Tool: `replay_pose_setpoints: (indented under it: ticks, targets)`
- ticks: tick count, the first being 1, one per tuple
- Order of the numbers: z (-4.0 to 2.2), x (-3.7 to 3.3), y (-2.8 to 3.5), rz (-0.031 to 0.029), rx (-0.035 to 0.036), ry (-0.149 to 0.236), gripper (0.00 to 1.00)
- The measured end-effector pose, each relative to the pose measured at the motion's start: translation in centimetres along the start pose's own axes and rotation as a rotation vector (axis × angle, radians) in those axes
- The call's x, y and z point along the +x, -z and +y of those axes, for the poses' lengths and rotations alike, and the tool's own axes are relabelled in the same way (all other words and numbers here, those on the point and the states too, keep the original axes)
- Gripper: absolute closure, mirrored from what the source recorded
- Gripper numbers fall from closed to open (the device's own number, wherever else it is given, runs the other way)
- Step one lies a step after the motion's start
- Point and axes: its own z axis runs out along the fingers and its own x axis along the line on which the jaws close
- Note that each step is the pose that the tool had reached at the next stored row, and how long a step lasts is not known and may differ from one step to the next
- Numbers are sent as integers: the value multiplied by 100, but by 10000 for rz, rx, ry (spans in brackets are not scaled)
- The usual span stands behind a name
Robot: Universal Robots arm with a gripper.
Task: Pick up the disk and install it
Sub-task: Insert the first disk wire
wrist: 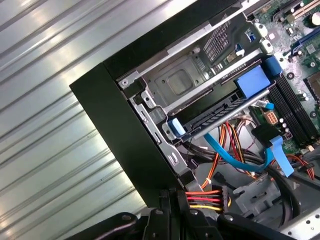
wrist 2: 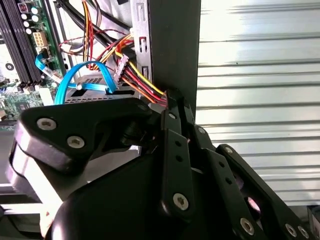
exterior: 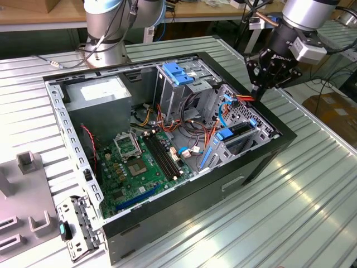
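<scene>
Second wrist view: gripper (wrist 2: 175, 100) is pinched together on the power wires (wrist 2: 142, 82) at the case wall. Farther in, first wrist view, the disk (wrist: 220, 111) looks slotted into the cage (wrist: 175, 82).

Pincer (exterior: 257, 92) above case wall (exterior: 277, 129), beside drive cage (exterior: 240, 134)

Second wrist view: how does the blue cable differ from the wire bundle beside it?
The blue cable is one flat ribbon; the wire bundle is several thin strands. The blue cable is one colour; the wire bundle mixes red, yellow and orange. The blue cable arches in a loop; the wire bundle runs fairly straight. Both lie inside the open computer case.
</scene>
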Motion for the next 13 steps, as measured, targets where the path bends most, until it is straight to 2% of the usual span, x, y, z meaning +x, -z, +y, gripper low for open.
replay_pose_setpoints:
  ticks: [1,7,13]
  targets:
    - [0,1,23,5,-5,0,84]
    - [3,-6,25,15,-24,-141,84]
    - [73,-113,28,17,-27,-227,84]
